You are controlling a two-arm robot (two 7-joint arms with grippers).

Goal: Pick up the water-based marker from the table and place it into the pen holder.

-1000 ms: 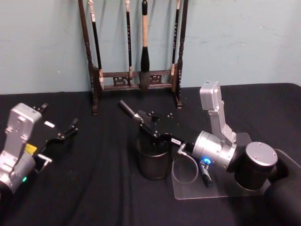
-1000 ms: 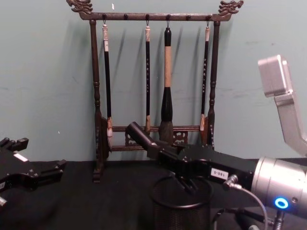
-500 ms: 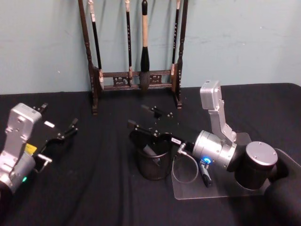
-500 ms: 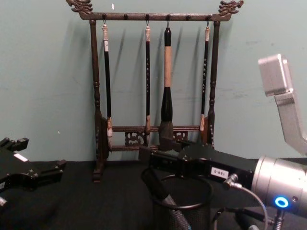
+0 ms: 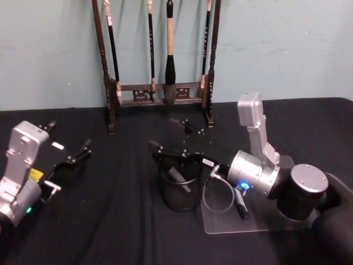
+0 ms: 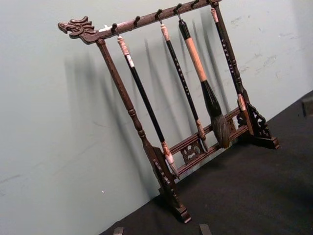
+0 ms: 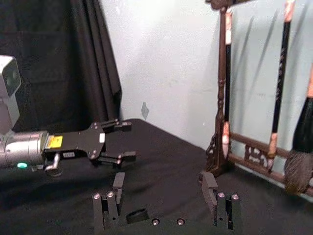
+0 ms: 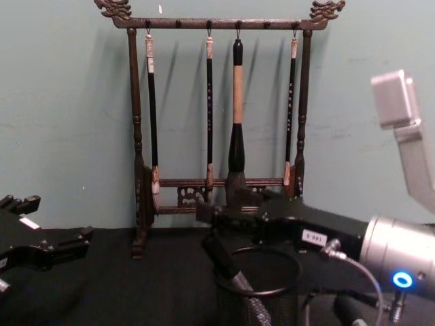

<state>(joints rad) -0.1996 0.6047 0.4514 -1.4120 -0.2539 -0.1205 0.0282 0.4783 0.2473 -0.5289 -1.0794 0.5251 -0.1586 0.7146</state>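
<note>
The black mesh pen holder point(image 5: 179, 194) point(image 8: 259, 293) stands mid-table on the black cloth table point(image 5: 110, 221). The dark water-based marker point(image 5: 177, 175) point(image 8: 223, 261) leans inside it, its top poking over the left rim point(image 7: 138, 215). My right gripper point(image 5: 170, 136) point(image 8: 221, 207) point(image 7: 164, 182) hovers just above the holder, open, touching nothing. My left gripper point(image 5: 69, 138) point(image 8: 51, 221) point(image 6: 161, 229) rests open at the table's left, also visible in the right wrist view point(image 7: 115, 142).
A tall dark brush rack point(image 5: 160, 88) point(image 8: 221, 109) point(image 6: 186, 112) with hanging brushes stands at the back against the wall. A clear plate point(image 5: 220, 225) with a cable loop point(image 5: 218, 197) lies right of the holder under the right arm.
A second ago my right gripper held the marker tilted above the holder. It opened, the marker dropped into the holder, and the gripper has since lifted slightly. The left arm stayed still.
</note>
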